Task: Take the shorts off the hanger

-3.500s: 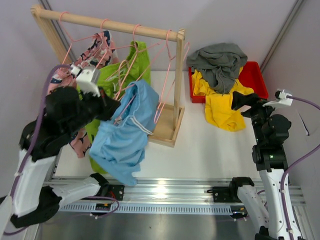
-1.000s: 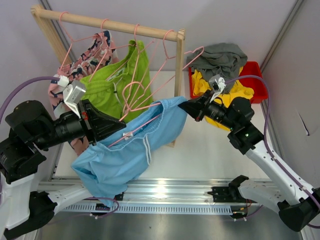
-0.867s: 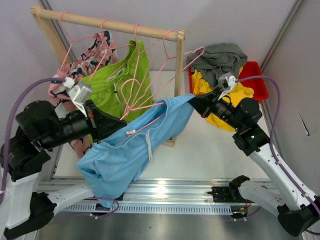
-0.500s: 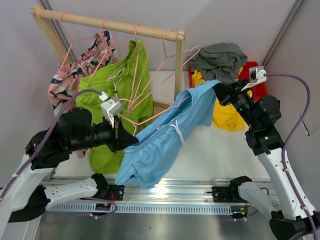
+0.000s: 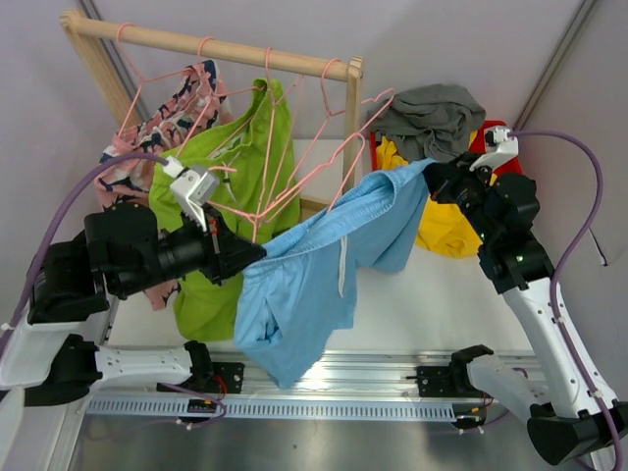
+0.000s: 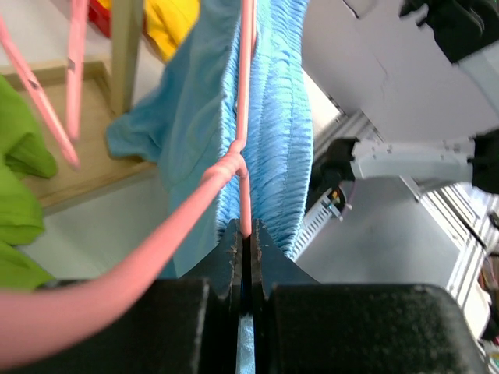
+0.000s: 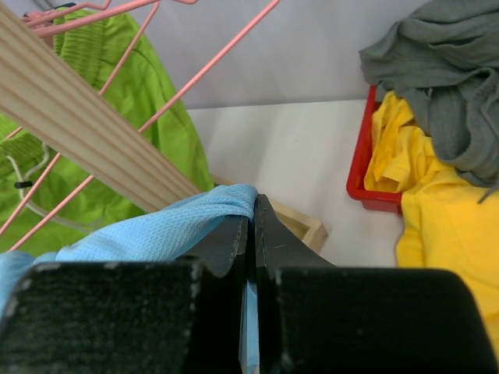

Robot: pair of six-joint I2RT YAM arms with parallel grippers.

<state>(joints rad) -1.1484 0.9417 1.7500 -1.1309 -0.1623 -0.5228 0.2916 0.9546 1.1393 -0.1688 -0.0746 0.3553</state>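
Note:
The light blue shorts [image 5: 314, 275] hang stretched in mid-air between my two grippers. My left gripper [image 5: 257, 253] [image 6: 243, 230] is shut on the wire of a pink hanger [image 5: 324, 172] [image 6: 246, 78], with light blue fabric [image 6: 281, 117] bunched round the wire and in the jaw gap. My right gripper [image 5: 432, 177] [image 7: 251, 206] is shut on a corner of the light blue shorts [image 7: 156, 230], beside the rack's right post. Lime green shorts [image 5: 245, 147] and pink patterned shorts [image 5: 147, 147] hang on the rack.
The wooden rack [image 5: 196, 44] stands at the back left, its base [image 5: 329, 250] behind the stretched cloth, with several empty pink hangers on the bar. A red bin [image 5: 500, 147] at the back right holds grey shorts [image 5: 432, 118] and yellow shorts [image 5: 442, 221].
My right gripper has pulled its end of the light blue shorts rightward and back, toward the red bin. The left gripper has shifted with the hanger, and the shorts now hang more stretched out.

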